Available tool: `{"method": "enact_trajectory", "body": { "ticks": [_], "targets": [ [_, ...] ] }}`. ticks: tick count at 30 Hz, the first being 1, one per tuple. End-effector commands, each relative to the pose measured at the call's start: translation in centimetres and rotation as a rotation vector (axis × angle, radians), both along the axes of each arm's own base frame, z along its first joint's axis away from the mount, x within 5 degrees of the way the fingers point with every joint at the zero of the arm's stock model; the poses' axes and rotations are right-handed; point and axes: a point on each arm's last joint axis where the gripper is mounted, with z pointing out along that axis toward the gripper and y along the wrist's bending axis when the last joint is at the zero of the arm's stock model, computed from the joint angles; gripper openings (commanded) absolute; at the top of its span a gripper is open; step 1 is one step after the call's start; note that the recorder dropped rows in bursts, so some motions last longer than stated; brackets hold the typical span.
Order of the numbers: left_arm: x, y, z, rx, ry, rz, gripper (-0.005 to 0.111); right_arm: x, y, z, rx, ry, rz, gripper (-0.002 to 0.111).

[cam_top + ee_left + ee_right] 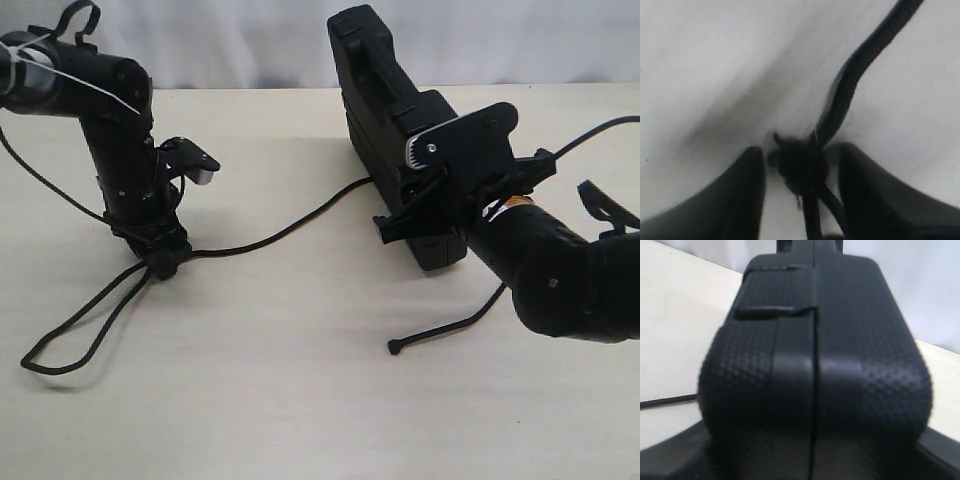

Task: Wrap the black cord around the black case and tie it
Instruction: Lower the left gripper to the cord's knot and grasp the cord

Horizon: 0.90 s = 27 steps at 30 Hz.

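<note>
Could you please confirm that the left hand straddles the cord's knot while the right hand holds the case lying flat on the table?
Not quite: the exterior view shows the case standing on its edge, not lying flat. The right hand does hold it, and the left hand straddles the knot of the cord.

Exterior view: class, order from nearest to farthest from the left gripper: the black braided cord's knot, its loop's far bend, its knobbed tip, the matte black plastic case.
1. Black braided cord's knot: right at the left gripper.
2. Loop's far bend: lower left.
3. Knobbed tip, lower centre, and matte black plastic case, upper right: too close to call.
</note>
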Motion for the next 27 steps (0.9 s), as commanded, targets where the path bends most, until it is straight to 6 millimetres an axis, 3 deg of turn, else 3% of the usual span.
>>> {"method": "enact_trajectory", "body": {
  "ticks": [1,8,14,19,27],
  "targets": [
    [0.1,-0.1,-0.4,-0.023,-0.002,0.081,0.0,-0.2,0.0,-0.8,-0.001,0.072,0.01,0.004],
    [1.8,1.7,-0.4,-0.071,-0.117,0.55,0.0,-0.2,0.0,-0.8,-0.001,0.079,0.013,0.004],
    [2.4,4.4,-0.1,-0.207,-0.044,1.042,0.0,-0.2,0.0,-0.8,-0.001,0.081,0.013,0.004],
    [2.1,5.8,0.0,-0.237,0.028,1.115,0.0,-0.2,0.0,-0.8,-0.001,0.081,0.013,0.004],
    [2.1,5.8,0.0,-0.239,0.03,1.115,0.0,-0.2,0.0,-0.8,-0.001,0.081,0.013,0.004]
  ]
}}
